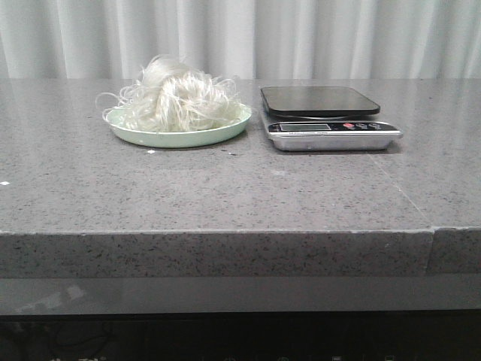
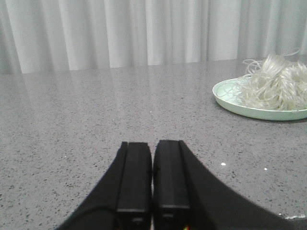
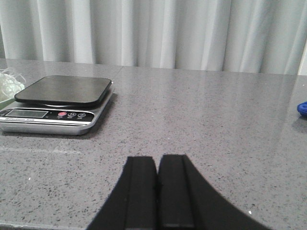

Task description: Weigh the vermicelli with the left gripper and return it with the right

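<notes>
A: Pale grey pleated curtains [image 1: 301, 37] hang behind a speckled grey stone countertop [image 1: 225, 195], whose front edge shows a seam towards the right.

B: What is cut off or hard to read there?

A: Neither arm shows in the front view. At the edge of the right wrist view sits a small blue object [image 3: 302, 109], cropped so that it cannot be identified. The display and buttons on the silver kitchen scale with a black square platform [image 1: 323, 113] are too small to read. In that same wrist view only a sliver of the plate and noodles shows beside the scale.

B: And the containers?

A: A shallow pale green round plate [image 1: 180, 135] holds the vermicelli [image 1: 176, 98], a fluffy mound of thin, curly whitish strands that nearly fills it, with a few loops trailing over the rim. The scale's platform carries nothing. Plate and scale stand just beside each other, the plate to the left.

B: Where do the grippers stand?

A: The matte black left gripper [image 2: 152, 182] has its fingers pressed together, holding nothing, low over bare countertop; the vermicelli lies ahead of it and off to one side, well apart. The black right gripper [image 3: 157, 191] is likewise closed on nothing, with the scale ahead and well apart from it.
</notes>
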